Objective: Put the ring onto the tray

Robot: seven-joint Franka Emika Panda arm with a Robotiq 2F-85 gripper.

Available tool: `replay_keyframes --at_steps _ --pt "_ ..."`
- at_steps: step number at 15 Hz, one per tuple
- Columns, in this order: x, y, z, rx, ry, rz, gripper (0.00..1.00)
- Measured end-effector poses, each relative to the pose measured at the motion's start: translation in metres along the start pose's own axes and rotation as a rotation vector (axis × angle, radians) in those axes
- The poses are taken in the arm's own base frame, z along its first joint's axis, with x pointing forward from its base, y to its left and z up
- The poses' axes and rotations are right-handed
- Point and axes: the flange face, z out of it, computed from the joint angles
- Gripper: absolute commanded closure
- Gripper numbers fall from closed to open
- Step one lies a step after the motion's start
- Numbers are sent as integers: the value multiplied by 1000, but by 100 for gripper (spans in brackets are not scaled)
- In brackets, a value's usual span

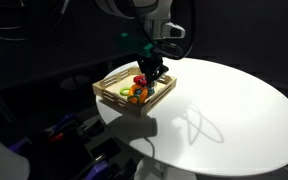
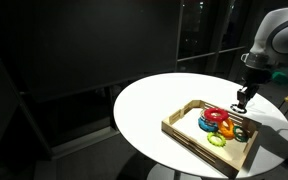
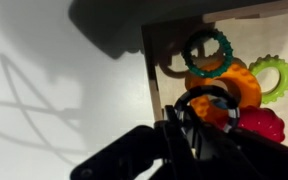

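The light-wood tray (image 1: 109, 95) stands on the round white table (image 1: 234, 110) and shows in both exterior views (image 2: 189, 135). My gripper (image 1: 156, 72) hangs just above its inside (image 2: 241, 103). In the wrist view the gripper (image 3: 184, 125) is shut on the left rim of the ring (image 3: 207, 92), a dark ring with pale flecks. The ring hangs over the tray's coloured pieces, just inside the tray's wall (image 3: 152, 70). I cannot tell whether it touches the pieces below.
In the tray lie an orange ring (image 3: 242, 82), a light green toothed ring (image 3: 272, 75), a teal toothed ring (image 3: 206, 50) and a red piece (image 3: 266, 122). The table edge (image 2: 134, 140) falls off into dark surroundings.
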Motion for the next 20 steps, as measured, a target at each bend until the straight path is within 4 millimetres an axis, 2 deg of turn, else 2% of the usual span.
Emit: replay_keyframes --at_steps 3,4,5,6,7,14,20 --pt "-5 -8 2 18 -6 -32 94" --pt "-7 -11 3 22 -9 -41 86" --pt "-8 -13 5 25 -13 -50 61" --pt "-10 -15 7 27 -17 -57 61" --pt "-11 -18 8 29 -20 -63 56" --pt "-16 -22 12 30 -34 -82 2" --pt "-19 -7 11 34 -99 -61 0"
